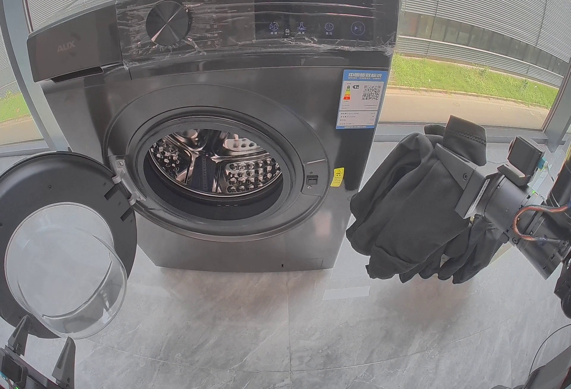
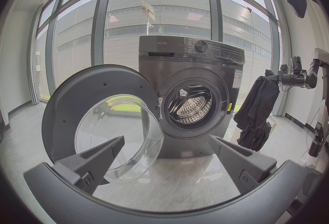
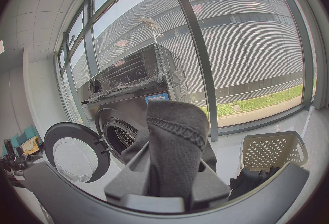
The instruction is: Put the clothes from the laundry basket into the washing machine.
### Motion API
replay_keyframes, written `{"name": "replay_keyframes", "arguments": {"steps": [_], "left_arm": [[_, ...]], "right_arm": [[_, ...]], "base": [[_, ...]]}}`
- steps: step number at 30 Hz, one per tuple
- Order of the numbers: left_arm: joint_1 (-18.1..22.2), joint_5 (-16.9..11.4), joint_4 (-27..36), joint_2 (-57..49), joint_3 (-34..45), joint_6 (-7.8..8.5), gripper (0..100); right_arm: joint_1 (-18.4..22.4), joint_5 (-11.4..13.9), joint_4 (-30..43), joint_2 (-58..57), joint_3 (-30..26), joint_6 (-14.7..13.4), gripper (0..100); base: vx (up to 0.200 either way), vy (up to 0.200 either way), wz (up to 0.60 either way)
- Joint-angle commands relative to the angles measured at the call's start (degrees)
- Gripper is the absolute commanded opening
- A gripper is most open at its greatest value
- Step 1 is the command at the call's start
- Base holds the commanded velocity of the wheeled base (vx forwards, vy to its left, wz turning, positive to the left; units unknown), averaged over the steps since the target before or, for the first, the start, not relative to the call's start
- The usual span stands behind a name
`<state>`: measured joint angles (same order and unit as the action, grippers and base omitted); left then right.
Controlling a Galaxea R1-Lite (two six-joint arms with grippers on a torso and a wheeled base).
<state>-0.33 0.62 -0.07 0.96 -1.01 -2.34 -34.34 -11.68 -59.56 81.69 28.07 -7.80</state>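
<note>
A dark grey washing machine (image 1: 226, 111) stands ahead, its round door (image 1: 59, 241) swung wide to the left and its steel drum (image 1: 214, 167) bare. My right gripper (image 1: 455, 161) is shut on a black garment (image 1: 410, 212) that hangs in the air to the right of the machine, above the floor. From the right wrist, the garment (image 3: 174, 142) is pinched between the fingers (image 3: 137, 173). A white laundry basket (image 3: 272, 152) sits by the window with more dark clothes (image 3: 252, 178) in it. My left gripper (image 2: 164, 156) is open, low and facing the open door (image 2: 102, 115).
Grey tiled floor (image 1: 267, 325) spreads in front of the machine. Tall windows with metal frames (image 3: 192, 46) stand close behind it. The open door juts out over the floor on the left.
</note>
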Motion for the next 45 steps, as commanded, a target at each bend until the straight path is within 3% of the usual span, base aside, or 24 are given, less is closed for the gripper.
{"name": "replay_keyframes", "arguments": {"steps": [1, 24, 45], "left_arm": [[-0.02, -0.01, -0.01, -0.96, 1.01, -0.03, 100], [-0.02, -0.01, -0.01, -0.96, 1.01, -0.03, 100], [0.07, -0.01, -0.01, -0.96, 1.01, 0.06, 100]], "right_arm": [[-0.02, -0.01, -0.03, 0.14, -0.04, -0.02, 0], [-0.02, 0.60, -0.03, 0.49, -0.92, -0.02, 0], [-0.64, 0.96, -0.03, 1.10, -2.41, -0.20, 0]], "base": [[0.000, 0.000, 0.00], [0.000, 0.183, 0.00], [0.000, 0.000, 0.00]]}}
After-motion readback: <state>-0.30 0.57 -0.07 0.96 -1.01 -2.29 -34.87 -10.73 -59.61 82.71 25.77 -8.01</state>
